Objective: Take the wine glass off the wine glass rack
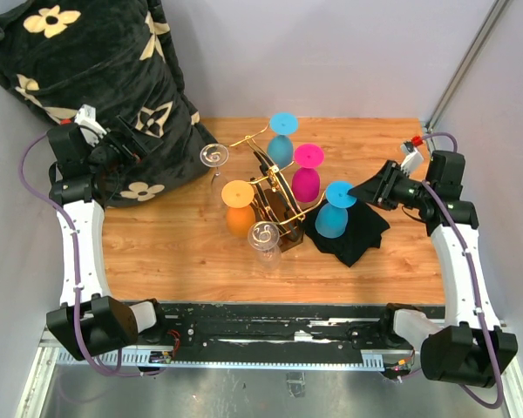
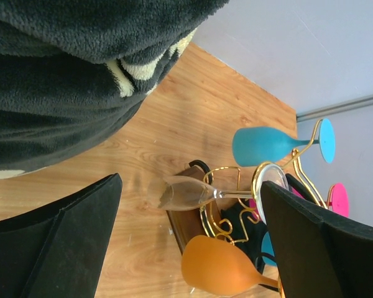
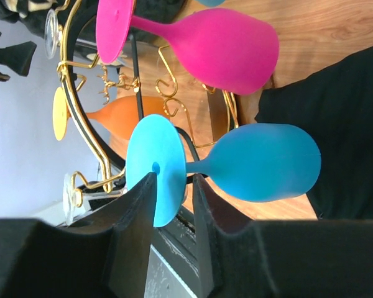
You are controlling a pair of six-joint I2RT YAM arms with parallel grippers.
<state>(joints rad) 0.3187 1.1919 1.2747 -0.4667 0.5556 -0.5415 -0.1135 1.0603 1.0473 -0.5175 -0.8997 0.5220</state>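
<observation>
top external view first: the wine glass rack (image 1: 274,198) sits about mid-table on the wooden table (image 1: 174,248), gold scroll wires on a dark base. six glasses hang off it upside down, feet up and bowls down. the blue wine glass (image 1: 334,213) is on the rack's right side, hooked on its arm, with the bowl hanging over a crumpled black cloth (image 1: 366,231). can't tell if the bowl touches the cloth.

right gripper (image 3: 173,180) is right up at that glass's foot. on the right wrist cam its two fingers (image 3: 133,236) are a small way apart. the lower edge of the blue foot disc sits in the gap between them, and the stem is just past the tips. nothing pinched that i can see, so parted, not clamped.

left gripper (image 2: 189,184) is off at the back left of the table, up against a black plush cushion (image 1: 87,61) with cream flowers. its fingers are spread wide with nothing in them, pointed toward a clear glass (image 2: 183,192) on the rack's left side but well apart from it.

other stuff on the rack: a pink glass (image 1: 307,178) just behind the blue one, a second blue glass (image 1: 281,139) at the back, an orange glass (image 1: 239,213) on the left, and another clear glass (image 1: 264,237) at the front.
</observation>
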